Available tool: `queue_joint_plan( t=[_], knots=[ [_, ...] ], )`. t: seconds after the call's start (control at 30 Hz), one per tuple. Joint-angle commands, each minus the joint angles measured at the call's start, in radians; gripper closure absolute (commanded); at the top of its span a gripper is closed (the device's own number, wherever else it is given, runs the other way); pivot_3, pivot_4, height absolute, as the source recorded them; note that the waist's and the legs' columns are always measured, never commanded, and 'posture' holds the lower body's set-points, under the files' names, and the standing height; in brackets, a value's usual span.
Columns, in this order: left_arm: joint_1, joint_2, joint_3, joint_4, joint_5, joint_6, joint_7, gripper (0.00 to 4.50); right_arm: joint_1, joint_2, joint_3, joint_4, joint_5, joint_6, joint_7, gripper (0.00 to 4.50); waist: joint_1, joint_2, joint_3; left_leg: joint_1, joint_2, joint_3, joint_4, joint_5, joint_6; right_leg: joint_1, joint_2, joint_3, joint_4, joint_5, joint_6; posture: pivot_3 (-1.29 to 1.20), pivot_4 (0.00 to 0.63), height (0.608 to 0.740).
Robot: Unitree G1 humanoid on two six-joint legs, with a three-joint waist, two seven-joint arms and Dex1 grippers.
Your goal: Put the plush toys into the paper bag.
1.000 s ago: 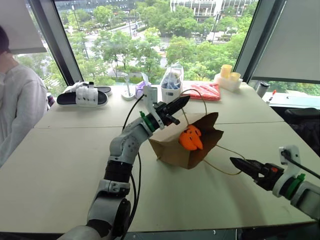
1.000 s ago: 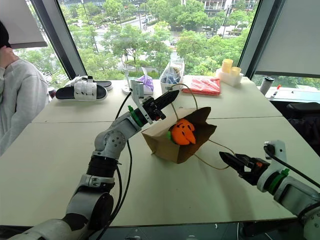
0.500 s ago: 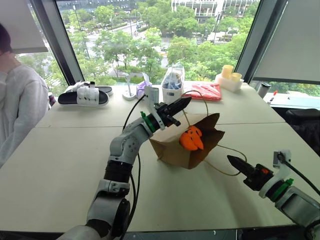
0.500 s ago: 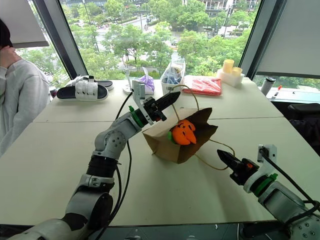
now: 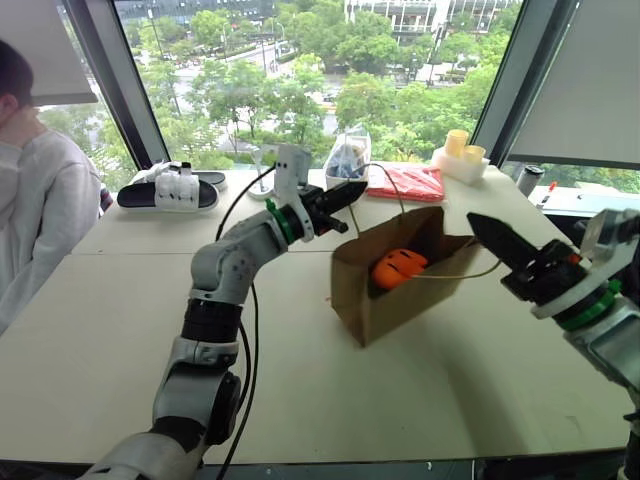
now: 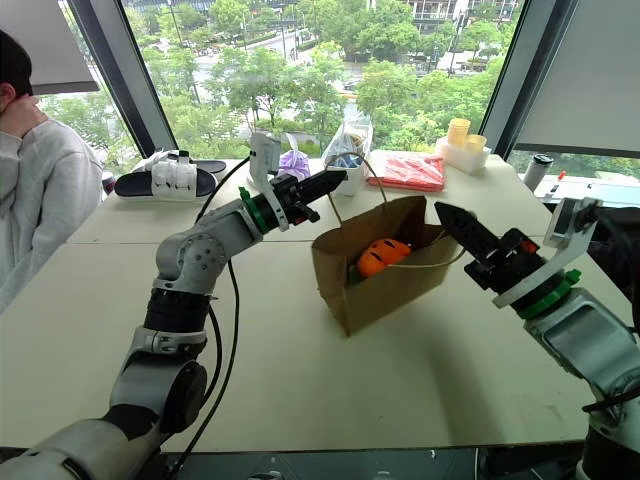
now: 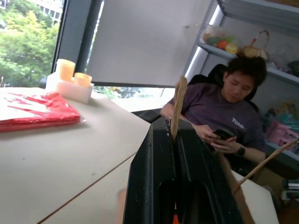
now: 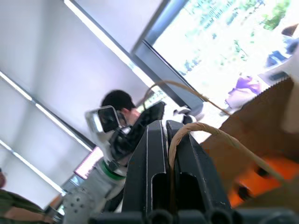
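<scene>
From the left eye view, the paper bag (image 5: 395, 285) hung tilted just above the table (image 5: 120, 340), mouth open, with the orange plush toy (image 5: 400, 268) sitting inside it. The left gripper (image 5: 345, 194) had its fingers pressed together on the far twine handle (image 5: 385, 190), and the right gripper (image 5: 497, 238) was likewise pinched on the near twine handle (image 5: 455, 274), so the bag hung between two thin loops.

The right eye view showed the same arrangement, with a sliver of the green plush toy (image 6: 354, 270) tucked beside the orange one. A black-and-white sandal (image 6: 160, 184) and a red packet (image 6: 405, 171) lay on the far side of the table.

In the left wrist view the twine rose from between the closed black fingers; a seated person's purple shirt (image 7: 219, 116) bore small white lettering, too blurred to read reliably.

The right wrist view showed twine looping out of the shut jaws toward the brown paper.

The bag looked light and creasable, the toys soft and nearly weightless; the twine seemed the sensible hold, though thin and liable to slip.
</scene>
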Motion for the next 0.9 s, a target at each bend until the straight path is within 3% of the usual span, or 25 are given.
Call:
queue_joint_plan(
  t=[0.03,0.3,0.43,0.63,0.9],
  knots=[
    [-0.082,-0.007,0.107,0.015,-0.093,0.084,0.108,4.5,-0.084,-0.029,0.039,0.031,0.038,-0.059,-0.008,4.44,-0.001,0.0,0.0,0.0,0.0,0.0,0.0,0.0,0.0,-0.001,0.0,0.0,0.0,0.0,0.0,0.0,0.15,0.74],
    [0.056,0.005,0.016,0.058,-0.01,0.062,0.048,4.5,-0.102,-0.053,0.175,0.114,-0.153,-0.02,0.087,4.44,0.0,0.001,0.0,0.0,0.0,0.001,-0.001,0.0,0.0,-0.001,0.0,0.001,0.001,0.0,0.0,0.0,0.15,0.74],
    [0.082,-0.012,0.051,0.086,-0.029,0.049,0.047,3.24,-0.091,-0.022,0.189,0.121,-0.198,-0.035,0.125,3.22,0.001,0.0,0.0,-0.001,0.0,0.001,0.0,0.0,0.0,-0.003,0.0,0.001,0.001,0.0,0.0,0.0,0.15,0.74],
    [0.067,-0.039,0.136,0.047,-0.114,0.056,0.069,0.18,-0.011,-0.045,0.158,0.057,-0.186,-0.018,0.164,0.07,0.002,0.0,0.0,-0.001,0.0,0.001,0.0,0.0,0.0,-0.002,0.0,0.0,0.0,0.0,0.0,0.0,0.15,0.74],
    [0.179,0.079,0.187,-0.068,-0.23,0.15,-0.017,0.08,0.281,-0.083,0.024,-0.107,-0.105,0.009,0.318,0.02,-0.005,0.0,0.0,0.0,0.0,0.001,-0.002,0.0,0.001,-0.002,0.0,0.001,0.0,0.0,0.0,0.0,0.15,0.74]
  ],
)
